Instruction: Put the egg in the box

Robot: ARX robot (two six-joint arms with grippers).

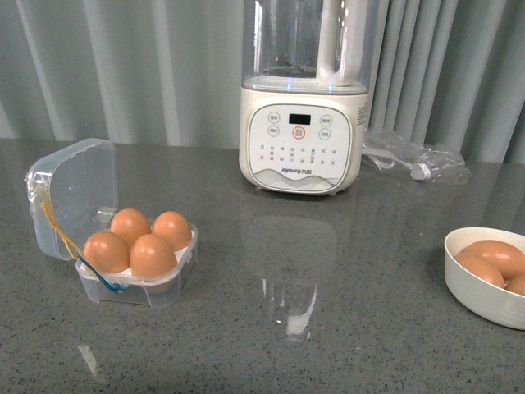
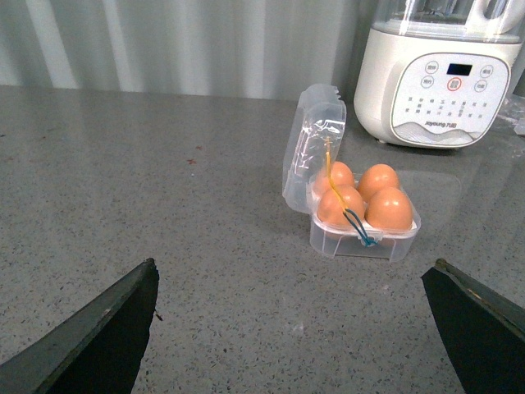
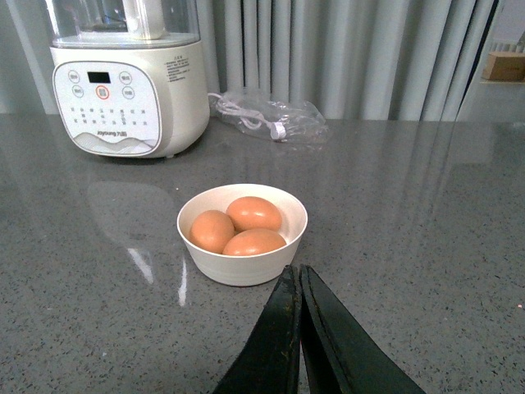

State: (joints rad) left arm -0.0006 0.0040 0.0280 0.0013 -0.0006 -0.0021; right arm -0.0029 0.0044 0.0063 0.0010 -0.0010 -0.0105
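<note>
The clear plastic box (image 1: 75, 190) stands at the table's left with its lid tipped up, and several brown eggs (image 1: 152, 254) fill its cells. In the left wrist view the box (image 2: 312, 153) lies ahead of my left gripper (image 2: 294, 264), which is open and empty, well short of it. Three more eggs (image 3: 254, 212) lie in a white bowl (image 3: 242, 267) at the right. My right gripper (image 3: 295, 271) is shut with nothing in it, just in front of the bowl. Neither arm shows in the front view.
A cream blender (image 1: 302, 139) with a clear jug stands at the back centre. A clear plastic bag (image 1: 410, 160) with a cable lies to its right. Grey curtains hang behind the grey speckled table (image 1: 328, 328). The bowl (image 1: 484, 304) sits near the right edge.
</note>
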